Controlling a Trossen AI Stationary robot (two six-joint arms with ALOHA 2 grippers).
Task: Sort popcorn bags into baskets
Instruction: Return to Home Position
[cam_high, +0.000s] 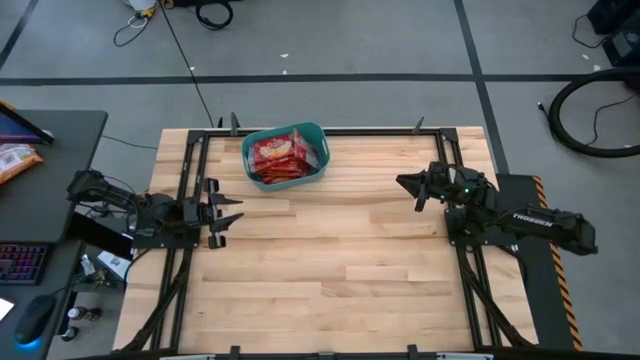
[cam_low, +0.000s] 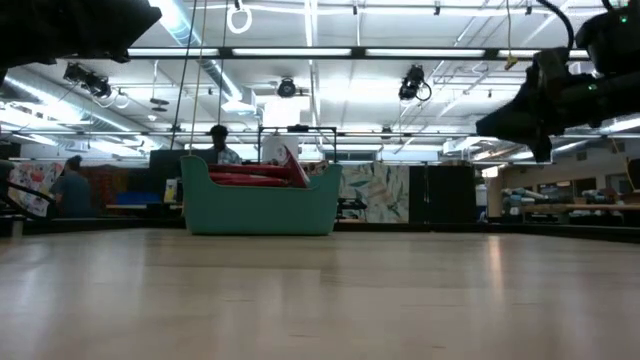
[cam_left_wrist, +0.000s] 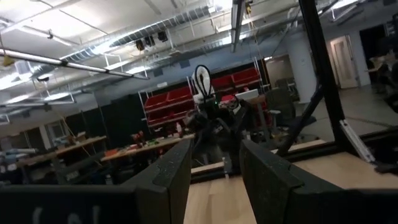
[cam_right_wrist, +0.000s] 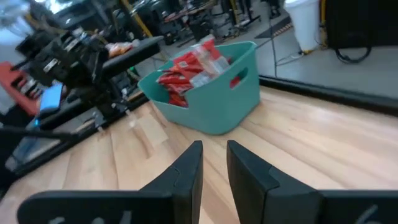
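Observation:
The teal basket (cam_high: 318, 135) stands near the table's far edge, left of centre, also seen in the low view (cam_low: 260, 210) and the right wrist view (cam_right_wrist: 224, 106). Several red popcorn bags (cam_high: 280, 157) lie piled inside it, one leaning up above the rim (cam_low: 293, 168) (cam_right_wrist: 194, 65). My left gripper (cam_high: 228, 214) (cam_left_wrist: 214, 165) hovers open by the table's left edge, nearer than the basket. My right gripper (cam_high: 405, 185) (cam_right_wrist: 214, 155) hovers near the right edge, pointing toward the basket, its fingers a narrow gap apart. Neither holds anything.
The bare wooden tabletop (cam_high: 340, 260) stretches between the arms. A black frame rail (cam_high: 330, 130) runs along the far edge behind the basket. An orange snack bag (cam_high: 15, 160) lies on the dark side desk off the table's left. People (cam_low: 218, 145) show in the room beyond.

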